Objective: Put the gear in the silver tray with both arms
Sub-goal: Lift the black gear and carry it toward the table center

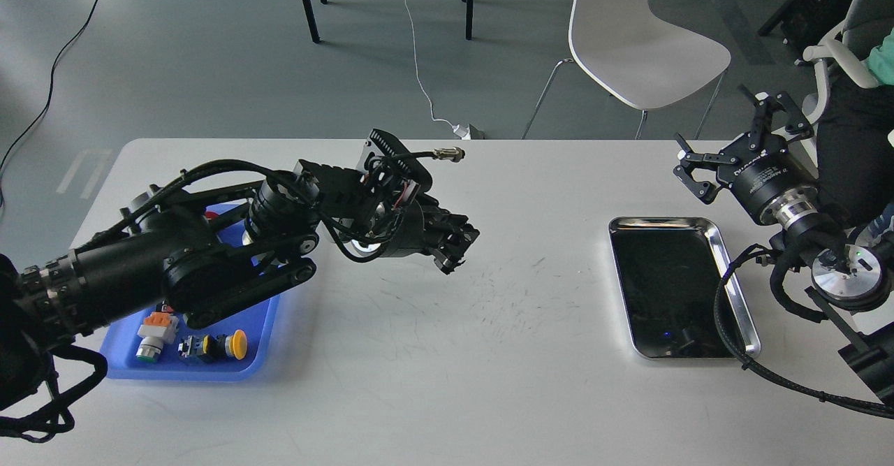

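Two arms over a white table, the gear's whereabouts unclear.

The table (447,382) carried a blue tray (260,344) of small parts at left and the empty silver tray (735,291) at right, apparently set for a cross-table transfer. The left gripper (457,246) hung between them, fingers drawn together; whether they held the gear could not be told. The right gripper (726,137) waited spread beyond the silver tray.
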Robot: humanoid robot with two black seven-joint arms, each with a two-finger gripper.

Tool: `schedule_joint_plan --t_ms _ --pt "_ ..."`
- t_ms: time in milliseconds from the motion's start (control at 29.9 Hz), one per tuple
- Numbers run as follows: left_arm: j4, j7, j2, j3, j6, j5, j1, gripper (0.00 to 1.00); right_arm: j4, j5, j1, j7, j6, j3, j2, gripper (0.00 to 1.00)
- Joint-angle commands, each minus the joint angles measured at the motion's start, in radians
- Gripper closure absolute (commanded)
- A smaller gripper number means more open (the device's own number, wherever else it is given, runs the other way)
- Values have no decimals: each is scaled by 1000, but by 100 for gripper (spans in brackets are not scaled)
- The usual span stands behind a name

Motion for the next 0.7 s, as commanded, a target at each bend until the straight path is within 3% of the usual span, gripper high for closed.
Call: schedule_joint_plan --t_ms 0,234,668 --pt "117 -10 -116 40 0 42 18 92 0 1 0 0 -1 0 -2 1" --pt "231 -16 -237 146 0 41 24 92 -1 -1 0 0 -1 -1 -1 1" --pt "294 -16 -244 143 2 32 44 91 -1 -6 -2 0 -3 -1 1 1"
